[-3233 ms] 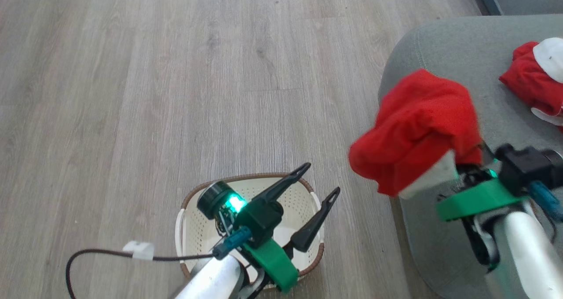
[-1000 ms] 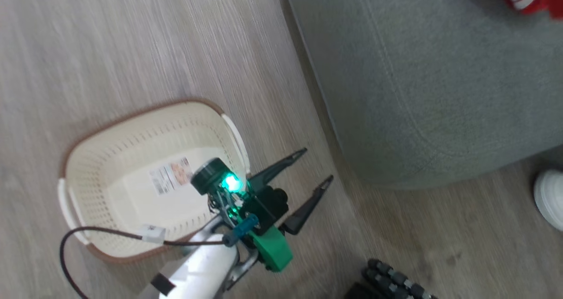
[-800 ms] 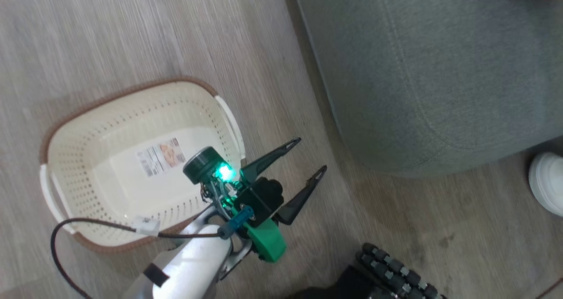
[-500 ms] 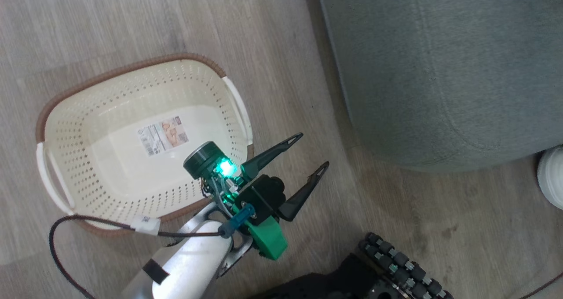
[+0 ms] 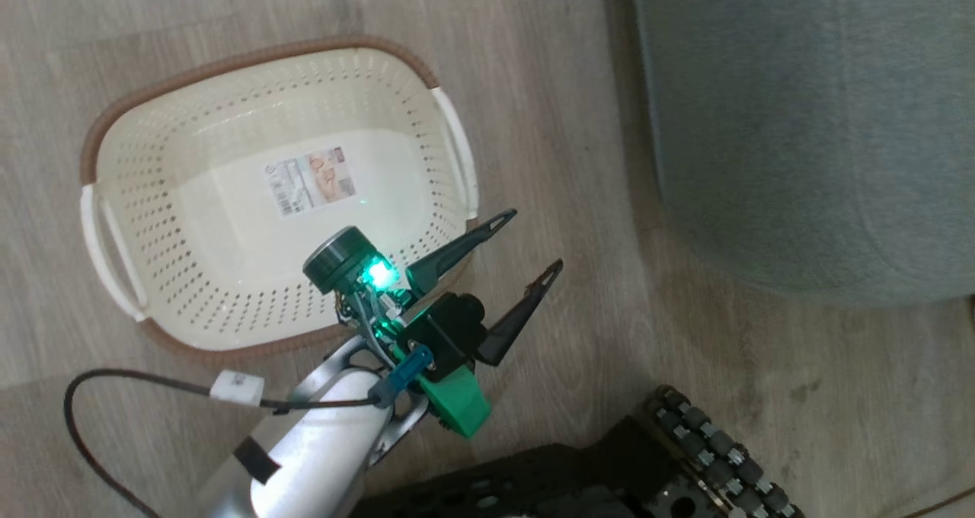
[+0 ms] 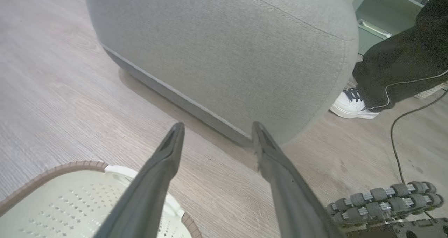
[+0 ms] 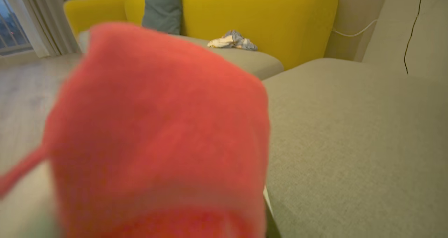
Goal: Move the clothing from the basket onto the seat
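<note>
The cream basket (image 5: 129, 160) sits on the floor with nothing in it but its paper label (image 5: 311, 180). My left gripper (image 5: 533, 240) hangs open and empty just past the basket's near right rim, fingers pointing toward the seat (image 5: 800, 122). In the left wrist view the open gripper (image 6: 217, 126) faces the seat's rounded corner (image 6: 245, 56), with the basket rim (image 6: 52, 169) at lower left. In the right wrist view a blurred red piece of clothing (image 7: 157, 133) hangs close over the seat (image 7: 350, 143) and hides my right fingers, which appear shut on it.
A person's white shoe (image 6: 353, 106) and dark trouser leg (image 6: 402, 70) stand beside the seat. My base's roller wheels (image 5: 708, 457) are at the bottom right. A cable (image 6: 395, 140) lies on the wood floor. A yellow sofa back (image 7: 259, 17) rises beyond the seat.
The head camera has swung, so the basket sits higher and the seat further right; the red pieces on the seat have left the picture. My left gripper stays open.
</note>
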Controlling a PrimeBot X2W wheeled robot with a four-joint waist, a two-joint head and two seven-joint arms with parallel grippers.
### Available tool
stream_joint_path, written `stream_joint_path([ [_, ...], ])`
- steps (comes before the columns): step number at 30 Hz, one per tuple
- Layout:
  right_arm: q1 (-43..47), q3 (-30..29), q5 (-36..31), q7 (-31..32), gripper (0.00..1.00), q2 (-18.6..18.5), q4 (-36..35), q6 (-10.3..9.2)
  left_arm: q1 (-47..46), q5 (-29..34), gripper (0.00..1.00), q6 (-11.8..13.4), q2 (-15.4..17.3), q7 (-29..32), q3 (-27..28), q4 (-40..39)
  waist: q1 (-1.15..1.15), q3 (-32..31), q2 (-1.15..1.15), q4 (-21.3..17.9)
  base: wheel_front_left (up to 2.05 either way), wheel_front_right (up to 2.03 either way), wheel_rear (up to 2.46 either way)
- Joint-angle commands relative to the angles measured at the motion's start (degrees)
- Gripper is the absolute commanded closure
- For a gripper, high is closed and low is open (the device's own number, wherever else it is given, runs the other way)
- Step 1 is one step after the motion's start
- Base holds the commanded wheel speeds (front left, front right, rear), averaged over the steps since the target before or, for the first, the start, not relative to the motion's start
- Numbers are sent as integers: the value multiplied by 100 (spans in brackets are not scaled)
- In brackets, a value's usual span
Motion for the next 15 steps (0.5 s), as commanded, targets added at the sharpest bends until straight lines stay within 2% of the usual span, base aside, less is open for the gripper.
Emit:
stream_joint_path([
  [1, -109, 30, -139, -12, 100, -296, -13, -2, -11, 25, 0, 44, -22, -29, 75, -218, 0, 143, 0, 166, 0, 0, 0],
  [5, -86, 461, -567, -12, 100, -361, 330, -2, 22, 10, 0, 75, -89, -29, 16, -259, 0, 141, 0, 328, 0, 0, 0],
  [13, -134, 833, -735, 33, 100, -551, 940, -2, -8, -28, 0, 136, -206, -29, 6, -347, 0, 93, 0, 531, 0, 0, 0],
  [14, -119, 829, -770, 31, 0, -647, 1055, -2, -4, -41, 0, 144, -230, -29, 6, -351, 0, 62, 0, 563, 0, 0, 0],
  [15, -119, 829, -770, 31, 0, -647, 1055, -2, -4, -41, 0, 144, -230, -29, 6, -351, 0, 62, 0, 563, 0, 0, 0],
])
